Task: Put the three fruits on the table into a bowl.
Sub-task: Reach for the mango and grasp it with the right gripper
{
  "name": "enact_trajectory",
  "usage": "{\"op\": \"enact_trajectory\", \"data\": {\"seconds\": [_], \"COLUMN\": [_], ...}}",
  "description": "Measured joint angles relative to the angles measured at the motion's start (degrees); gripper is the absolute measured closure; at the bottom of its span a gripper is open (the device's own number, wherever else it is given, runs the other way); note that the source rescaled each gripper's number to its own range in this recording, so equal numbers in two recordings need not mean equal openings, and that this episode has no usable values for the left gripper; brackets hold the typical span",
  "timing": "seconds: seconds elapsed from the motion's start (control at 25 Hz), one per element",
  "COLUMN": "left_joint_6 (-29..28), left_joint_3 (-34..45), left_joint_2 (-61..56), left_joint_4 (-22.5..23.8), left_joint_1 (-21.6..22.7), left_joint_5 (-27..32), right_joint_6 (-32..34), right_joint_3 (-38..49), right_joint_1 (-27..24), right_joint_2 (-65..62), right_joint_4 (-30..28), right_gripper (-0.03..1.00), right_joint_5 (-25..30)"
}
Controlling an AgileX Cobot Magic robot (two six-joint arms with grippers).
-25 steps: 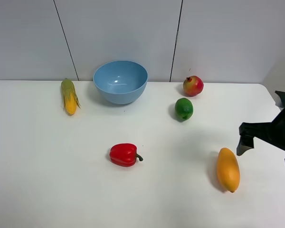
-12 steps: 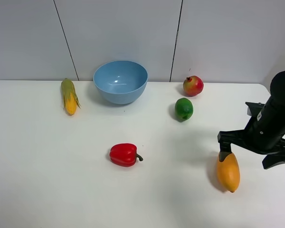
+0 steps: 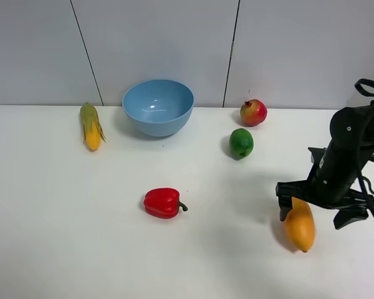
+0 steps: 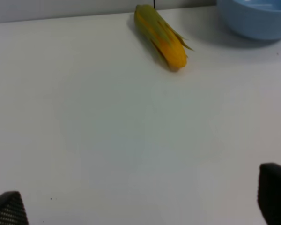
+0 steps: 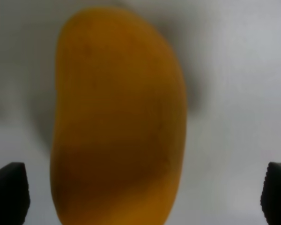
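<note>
The orange-yellow mango (image 3: 299,227) lies on the white table (image 3: 62,237) at the front right and fills the right wrist view (image 5: 117,117). My right gripper (image 3: 315,212) is open and low over the mango's far end, one finger on each side, not touching that I can see. The red-and-yellow apple-like fruit (image 3: 253,113) and the green lime (image 3: 241,142) sit at the back right. The light-blue bowl (image 3: 158,106) stands empty at the back centre. My left gripper (image 4: 140,206) is open and empty over bare table, and is out of the exterior high view.
A corn cob (image 3: 91,126) lies left of the bowl and also shows in the left wrist view (image 4: 160,36), with the bowl's edge (image 4: 255,18) beside it. A red bell pepper (image 3: 163,202) lies in the middle. The table's right edge is near the right arm.
My right arm has swung in from the right edge, moving left and down until its open fingers straddle the mango's far end. The fruits have not moved.
</note>
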Motion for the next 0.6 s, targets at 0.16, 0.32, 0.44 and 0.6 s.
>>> {"op": "enact_trajectory", "data": {"seconds": [0.16,0.32,0.44,0.6], "left_joint_6": [0.00,0.00,0.00,0.00], "left_joint_3": [0.00,0.00,0.00,0.00], "left_joint_2": [0.00,0.00,0.00,0.00], "left_joint_4": [0.00,0.00,0.00,0.00], "left_joint_1": [0.00,0.00,0.00,0.00], "left_joint_5": [0.00,0.00,0.00,0.00], "right_joint_6": [0.00,0.00,0.00,0.00], "right_joint_3": [0.00,-0.02,-0.02,-0.02], "right_joint_1": [1.05,1.09,1.09,1.09], "right_joint_2": [3.27,5.22,5.34,5.34], "right_joint_4": [0.13,0.22,0.22,0.17], "right_gripper": [-0.03,-0.01,0.10,0.71], "right_joint_5": [-1.52,-3.21,-3.86,-4.81]}}
